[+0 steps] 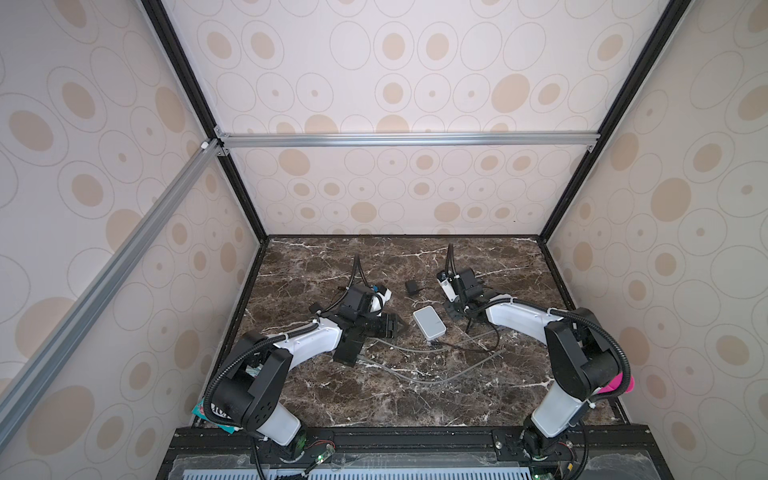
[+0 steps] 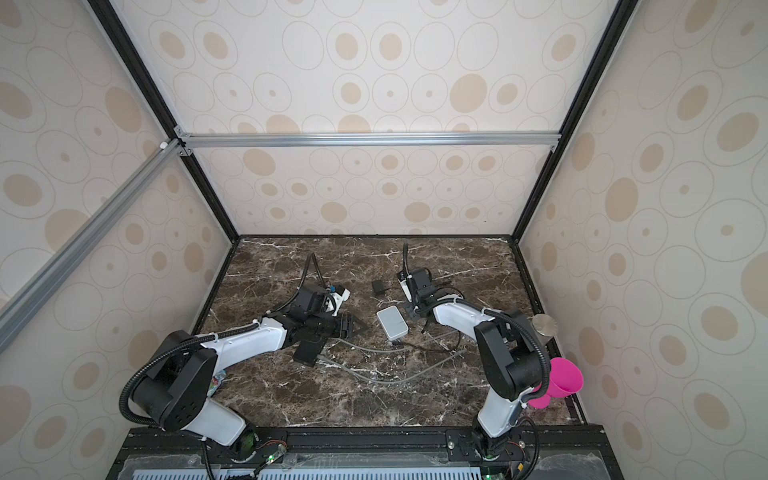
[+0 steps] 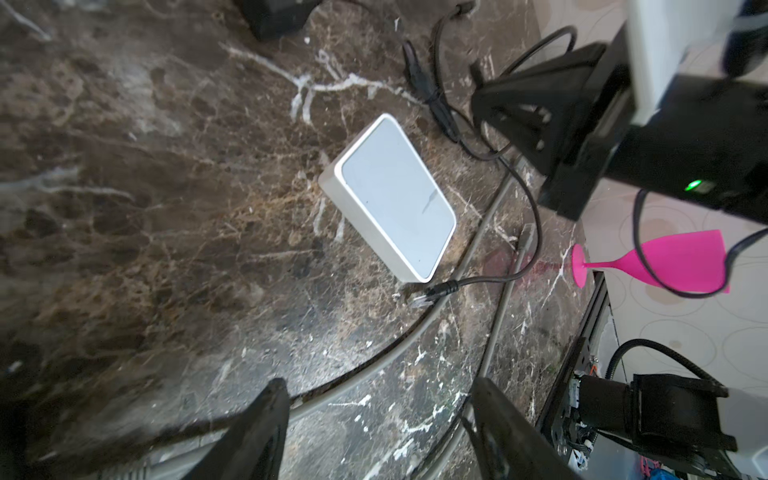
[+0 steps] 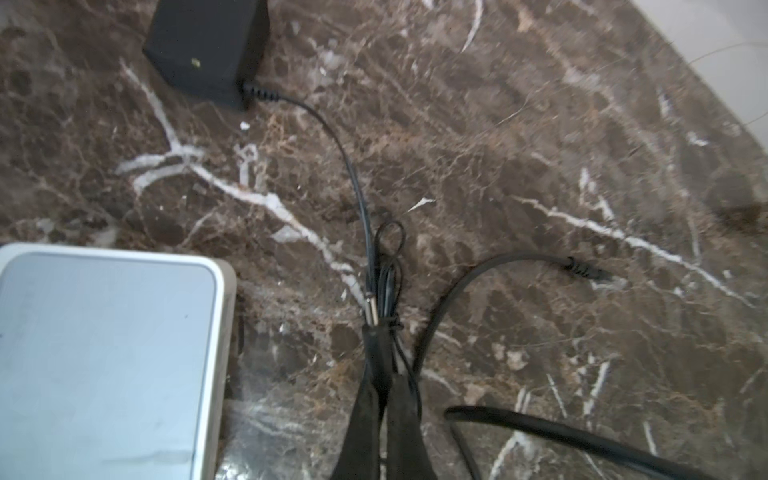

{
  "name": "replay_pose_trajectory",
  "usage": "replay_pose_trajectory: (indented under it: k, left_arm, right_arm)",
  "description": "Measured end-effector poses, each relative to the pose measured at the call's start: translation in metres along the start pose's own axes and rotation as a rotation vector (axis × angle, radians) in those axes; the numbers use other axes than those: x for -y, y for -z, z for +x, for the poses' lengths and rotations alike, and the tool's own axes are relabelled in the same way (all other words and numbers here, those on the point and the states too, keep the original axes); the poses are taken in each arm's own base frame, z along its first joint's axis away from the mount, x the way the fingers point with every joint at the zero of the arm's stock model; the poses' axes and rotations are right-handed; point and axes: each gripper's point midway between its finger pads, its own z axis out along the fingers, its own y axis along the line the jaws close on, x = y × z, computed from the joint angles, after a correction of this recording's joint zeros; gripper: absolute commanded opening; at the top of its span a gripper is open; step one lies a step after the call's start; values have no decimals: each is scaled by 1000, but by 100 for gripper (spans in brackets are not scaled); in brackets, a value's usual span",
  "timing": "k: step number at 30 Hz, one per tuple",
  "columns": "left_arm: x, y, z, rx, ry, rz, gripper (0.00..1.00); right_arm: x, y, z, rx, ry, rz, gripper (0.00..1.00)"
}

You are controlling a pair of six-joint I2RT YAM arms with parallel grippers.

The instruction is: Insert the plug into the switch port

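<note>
Hovering low over table (image 1: 332, 395), L gripper (image 3: 380, 382) has its jaws spread w/ nothing between them. It sits just left of switch (image 1: 429, 322) in both top views. Adapter (image 1: 412, 286), a black block, lies behind switch, apart from it. Switch is a flat white box lying mid-table. Its ports don't show in any view, so port side can't be told. R gripper (image 4: 380, 336) is clenched on thin black cord (image 4: 349, 166) right at plug (image 4: 371, 308), a small metal barrel tip poking past the fingertips. Plug is just right of switch, not yet in it. An RJ45 end (image 3: 422, 298) lies loose just beside switch's short edge.

Handling, as judged: plug is light, rigid and tiny. Cord is limp and looped, so best hold is on the stiff sleeve behind the tip, else it bends away on contact. Switch looks like light, smooth plastic and prob. slides when pushed, so L gripper may need to brace it.

Writing: no brand or label legible on switch lid. Adapter shows one small yellowish mark, unreadable.
</note>
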Motion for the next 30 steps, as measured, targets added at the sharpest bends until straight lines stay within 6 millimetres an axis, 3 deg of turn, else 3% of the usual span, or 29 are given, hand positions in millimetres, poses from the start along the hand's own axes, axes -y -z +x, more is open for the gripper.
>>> replay_pose_trajectory:
  k: [7, 12, 19, 21, 24, 27, 28, 30]
  left_arm:
    - [12, 11, -8, 40, -35, 25, 70]
    - [15, 21, 0, 75, -2, 51, 72]
    - [3, 19, 23, 56, 83, 57, 71]
    - [1, 19, 26, 53, 88, 56, 71]
    - [3, 22, 24, 64, 76, 55, 71]
    - [3, 25, 22, 73, 58, 44, 72]
    - [3, 25, 21, 72, 54, 40, 72]
    - [3, 26, 20, 75, 47, 32, 71]
  right_arm:
    - [-19, -2, -13, -99, -107, -173, 0]
    - [-29, 1, 11, -209, -196, -205, 0]
    - [-41, 2, 40, -314, -264, -198, 0]
    - [-53, 4, 41, -322, -250, -211, 0]
    - [-91, 15, 34, -315, -192, -291, 0]
    - [-134, 31, 14, -253, -153, -410, 0]
    - [-141, 38, 8, -221, -154, -435, 0]
    - [-137, 49, 2, -174, -172, -444, 0]
